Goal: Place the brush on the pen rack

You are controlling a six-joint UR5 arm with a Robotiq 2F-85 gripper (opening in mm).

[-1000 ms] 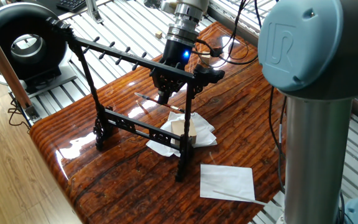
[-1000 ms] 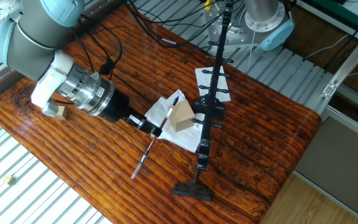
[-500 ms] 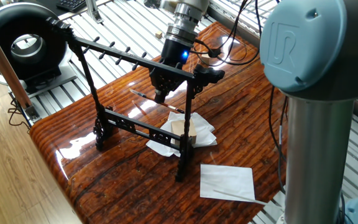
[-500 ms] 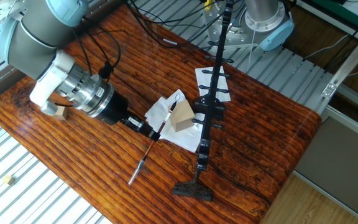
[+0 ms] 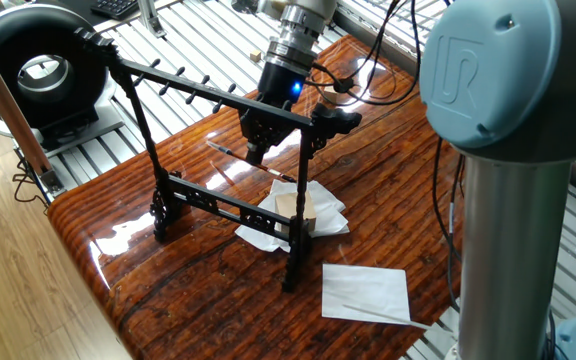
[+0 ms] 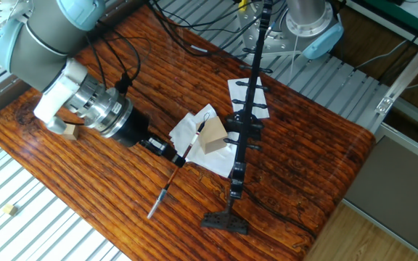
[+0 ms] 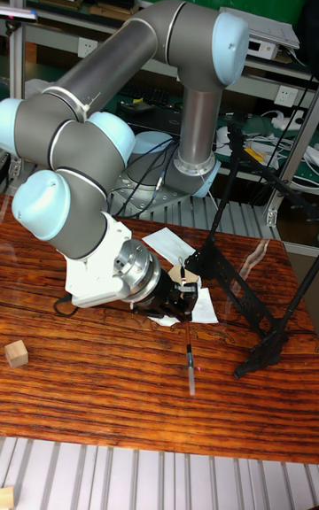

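Claw [image 6: 174,155] grips the brush [image 6: 167,185] above bare tabletop [image 6: 85,181], beside the pen rack [image 6: 247,119].

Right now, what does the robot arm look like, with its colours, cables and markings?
The arm has thick grey tube links and pale blue caps on the joints; one cap bears a raised UR logo. Near the wrist sit a white block and a ribbed silver ring. The end effector is small and black, with a blue light above it. Black cables loop along the wrist.
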